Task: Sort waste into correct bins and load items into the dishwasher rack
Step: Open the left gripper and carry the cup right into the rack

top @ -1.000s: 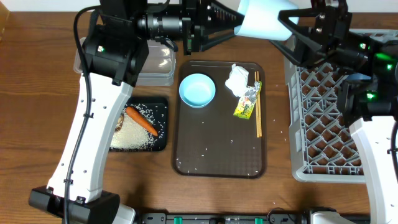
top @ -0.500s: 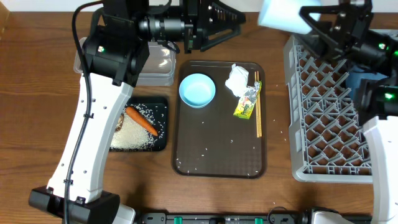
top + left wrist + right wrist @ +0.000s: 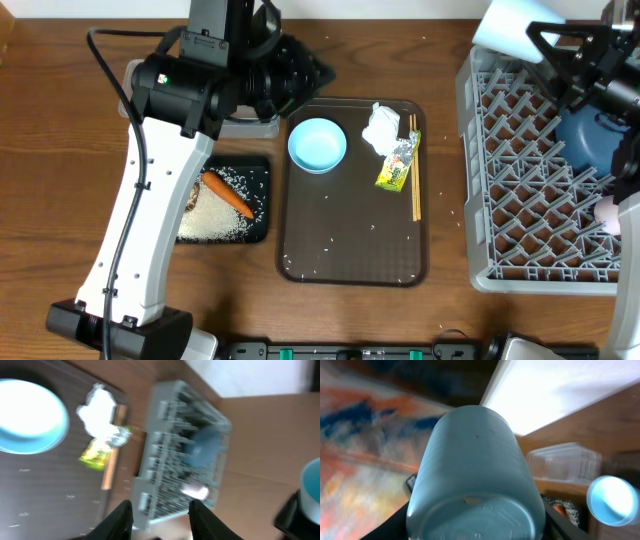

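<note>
The light-blue cup [image 3: 512,25] is clamped between the fingers of the right gripper [image 3: 476,525], tilted with its base toward the wrist camera; from overhead it hangs above the far left corner of the dishwasher rack [image 3: 520,200], apart from it.

Inside the rack the blue plate [image 3: 590,140] sits toward the far right and the pinkish-white cup [image 3: 607,212] lies near the right edge, closer to the front.

Left of the rack lies the brown tray [image 3: 350,250]; it carries the bowl [image 3: 317,145] at its far left corner, the crumpled white paper [image 3: 380,128], the yellow-green wrapper [image 3: 397,165] just in front of the paper, and the chopsticks [image 3: 414,185] alongside the wrapper, with a few stray rice grains scattered about.

Further left the black tray [image 3: 258,170] holds the white rice [image 3: 215,222], the orange carrot [image 3: 228,194] and a brown lump [image 3: 191,196]; the clear tub [image 3: 255,118] beyond it is mostly hidden under the left arm.

The left gripper [image 3: 161,519] has its fingers apart with nothing between them; its view is blurred.
</note>
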You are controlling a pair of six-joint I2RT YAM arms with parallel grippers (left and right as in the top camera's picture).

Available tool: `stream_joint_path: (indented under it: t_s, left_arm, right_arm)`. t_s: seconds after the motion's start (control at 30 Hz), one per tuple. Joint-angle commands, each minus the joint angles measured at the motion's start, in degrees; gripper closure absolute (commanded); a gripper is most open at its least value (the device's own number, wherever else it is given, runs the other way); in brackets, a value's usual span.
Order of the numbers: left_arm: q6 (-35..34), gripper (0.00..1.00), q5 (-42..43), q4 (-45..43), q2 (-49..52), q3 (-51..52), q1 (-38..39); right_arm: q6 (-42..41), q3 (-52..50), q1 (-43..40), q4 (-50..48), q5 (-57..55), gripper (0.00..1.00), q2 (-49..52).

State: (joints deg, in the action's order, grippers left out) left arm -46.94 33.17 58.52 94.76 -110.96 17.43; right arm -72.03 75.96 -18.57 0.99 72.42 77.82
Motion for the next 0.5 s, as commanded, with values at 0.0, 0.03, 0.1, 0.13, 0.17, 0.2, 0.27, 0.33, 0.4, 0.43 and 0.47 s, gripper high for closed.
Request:
stream_joint_path:
  t_s: [0.0, 0.03, 0.1, 0.13, 0.17, 0.2, 0.27, 0.33, 0.4, 0.43, 0.47]
  left_arm:
    - [5.6, 0.61, -8.8, 2.9, -1.2, -0.1, 0.2]
    - [5.8, 0.61, -9.6, 3.6, -1.2, -0.1, 0.2]
    - [6.0, 0.61, -11.8, 5.1, -1.2, -0.1, 0.2]
    - [6.0, 0.61, -12.9, 5.8, -1.2, -0.1, 0.2]
    - [6.1, 0.61, -13.6, 6.4, -1.2, -0.1, 0.2]
    - [6.1, 0.61, -14.1, 7.0, -1.2, -0.1, 0.2]
    - [6.1, 0.61, -15.4, 8.2, -1.2, -0.1, 0.2]
    - [6.3, 0.6, -16.9, 9.4, -1.2, -0.1, 0.2]
    - [6.3, 0.57, -18.6, 10.6, -1.2, 0.0, 0.2]
    - [6.2, 0.56, -19.3, 10.9, -1.2, 0.1, 0.2]
    - [6.3, 0.56, -19.9, 11.2, -1.2, 0.1, 0.2]
  right_arm:
    - [17.5, 0.2, -1.3, 8.9, -7.6, 0.69, -0.6]
    - [20.3, 0.2, -1.4, 12.5, -9.9, 0.69, -0.6]
    - [26.3, 0.2, -1.7, 20.7, -16.7, 0.68, -0.6]
    - [28.5, 0.2, -1.9, 24.2, -20.3, 0.69, -0.6]
    - [30.1, 0.3, -2.1, 26.6, -23.2, 0.69, -0.6]
    - [31.6, 0.5, -2.5, 29.6, -26.6, 0.7, -0.6]
    - [33.8, 1.0, -3.8, 33.5, -31.8, 0.7, -0.6]
    - [35.5, 1.7, -5.6, 37.1, -36.4, 0.69, -0.6]
    - [36.6, 2.4, -7.8, 41.0, -41.6, 0.69, -0.6]
    - [36.9, 2.8, -8.8, 42.9, -44.3, 0.69, -0.6]
    - [37.5, 3.0, -10.1, 45.2, -47.9, 0.69, -0.6]
